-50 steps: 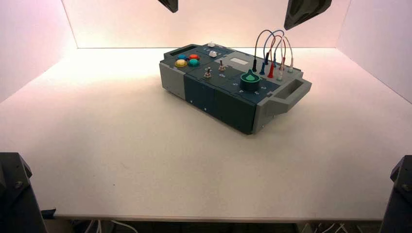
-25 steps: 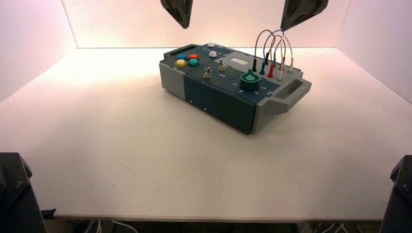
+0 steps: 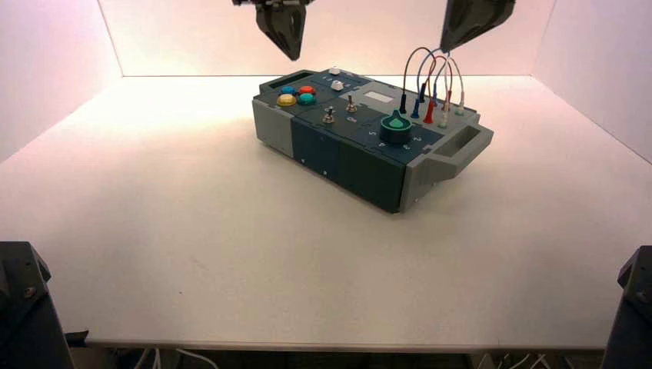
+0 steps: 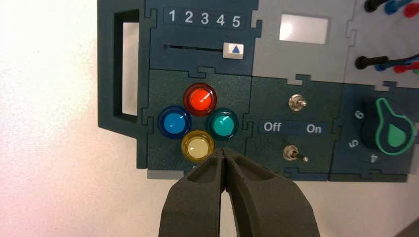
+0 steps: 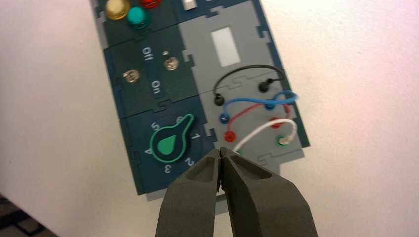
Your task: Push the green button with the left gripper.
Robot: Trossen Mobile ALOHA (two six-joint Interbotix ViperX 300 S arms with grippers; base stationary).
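White walls enclose a bare white table (image 3: 192,231); the box (image 3: 361,146) sits turned at an angle. Your left hand (image 4: 225,154) hangs above the button cluster, fingers pressed together into one poking tip, I'd guess. Green button (image 4: 222,125) sits beside yellow and red. Right hand (image 5: 219,154), also pressed together, waits over the wires.

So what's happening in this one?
The left tool, its fingers shut to a point, hangs in the air above the box, over the edge by the four round buttons. It is lined up between the yellow button and the green button but touches neither. The right tool, also shut, hovers high over the end with the wires and knob.
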